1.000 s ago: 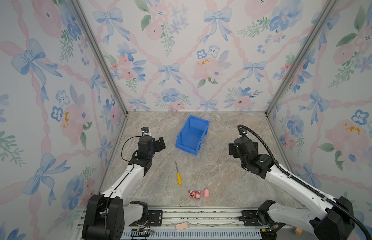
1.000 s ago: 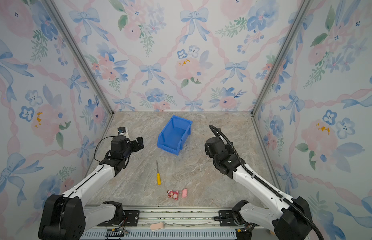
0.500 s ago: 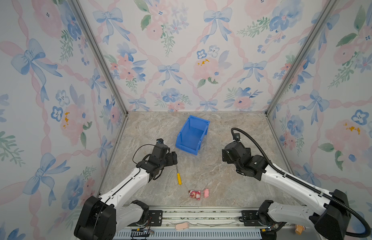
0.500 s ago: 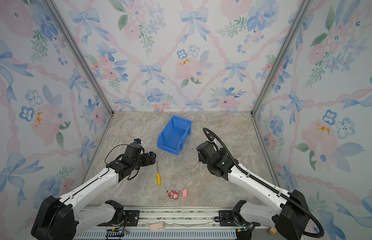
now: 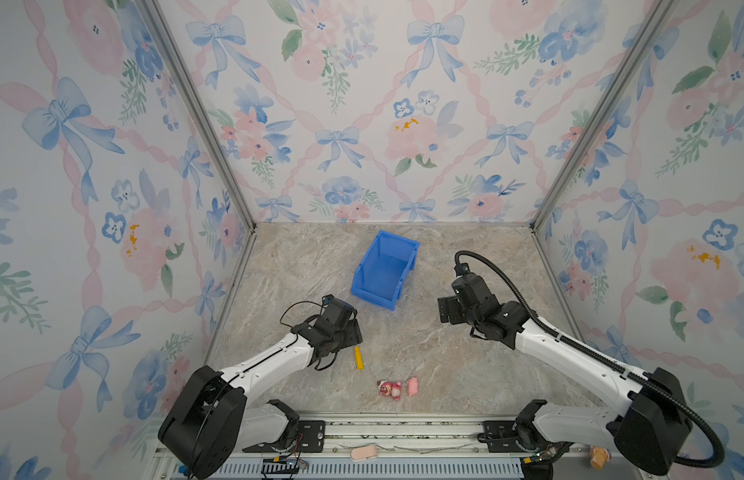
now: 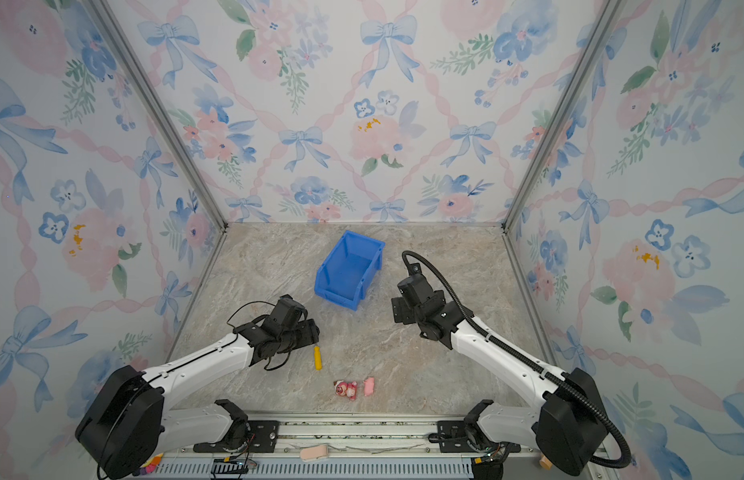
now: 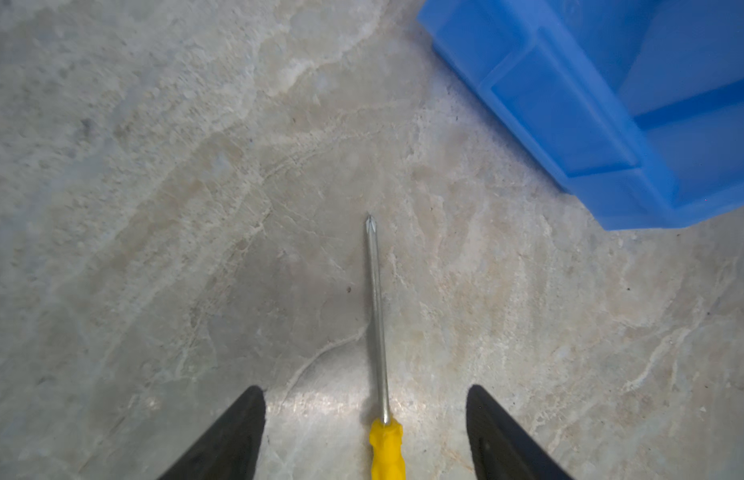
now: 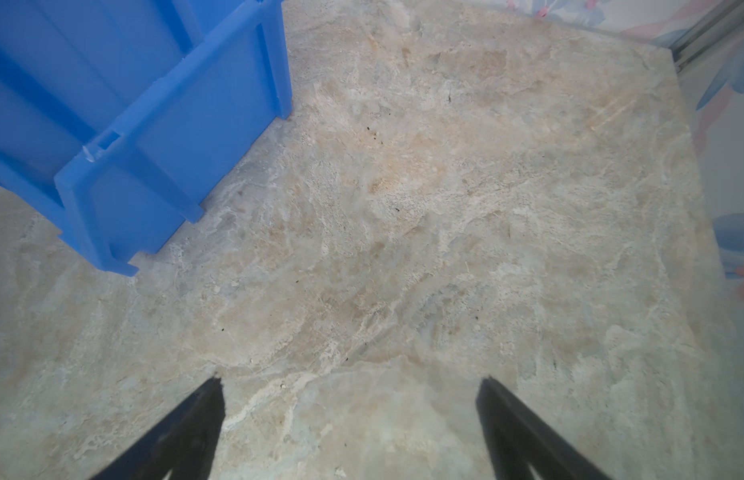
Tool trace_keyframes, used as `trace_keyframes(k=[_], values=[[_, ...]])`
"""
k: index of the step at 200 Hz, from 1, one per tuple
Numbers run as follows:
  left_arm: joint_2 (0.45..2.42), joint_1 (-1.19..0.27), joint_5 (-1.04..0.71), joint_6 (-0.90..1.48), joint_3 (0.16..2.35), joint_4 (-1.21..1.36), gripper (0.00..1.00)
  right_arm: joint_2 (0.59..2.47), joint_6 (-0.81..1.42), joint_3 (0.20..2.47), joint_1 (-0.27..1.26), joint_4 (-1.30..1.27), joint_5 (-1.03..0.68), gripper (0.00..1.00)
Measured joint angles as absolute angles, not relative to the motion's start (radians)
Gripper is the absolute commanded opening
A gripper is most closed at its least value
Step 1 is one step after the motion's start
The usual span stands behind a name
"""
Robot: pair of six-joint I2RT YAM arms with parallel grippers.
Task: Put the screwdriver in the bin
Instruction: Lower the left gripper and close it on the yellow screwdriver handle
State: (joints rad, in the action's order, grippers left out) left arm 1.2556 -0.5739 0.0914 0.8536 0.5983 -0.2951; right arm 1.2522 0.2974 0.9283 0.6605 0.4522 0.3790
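Two pink toys (image 5: 389, 389) lie nearest the front edge of the marble surface (image 5: 445, 374), side by side and not part of the job. Just behind them the screwdriver (image 7: 376, 316) rests flat on the surface, its yellow handle toward the front and its grey shaft pointing on toward the bin. The left claw (image 7: 365, 388) is lowered over it. In the left wrist view its two black fingers stand well apart, one on each side where shaft meets handle, neither touching the tool, so nothing is gripped yet. Further back and off to the right side, the right claw (image 8: 352, 380) hangs over bare surface with its fingers wide and empty, beside the bin's wall. Behind both stands the blue bin (image 5: 374, 296), upright, its low lip facing forward, and in both top views nothing shows inside it. By my reading, the task is at an early stage. The approach is still under way, and the grasp, the lift, the carry to the bin and the drop are all left to do.
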Motion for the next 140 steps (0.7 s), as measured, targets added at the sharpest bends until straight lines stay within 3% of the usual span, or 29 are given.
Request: trace_keyframes(k=[83, 140], values=[[1.296, -0.681, 0.070, 0.875, 0.566, -0.319, 0.67, 1.259, 0.274, 0.935, 0.619, 0.453, 0.320, 0.97], [1.297, -0.728, 0.128, 0.918, 0.548, -0.305, 0.45, 1.263, 0.261, 0.935, 0.608, 0.453, 0.310, 0.97]])
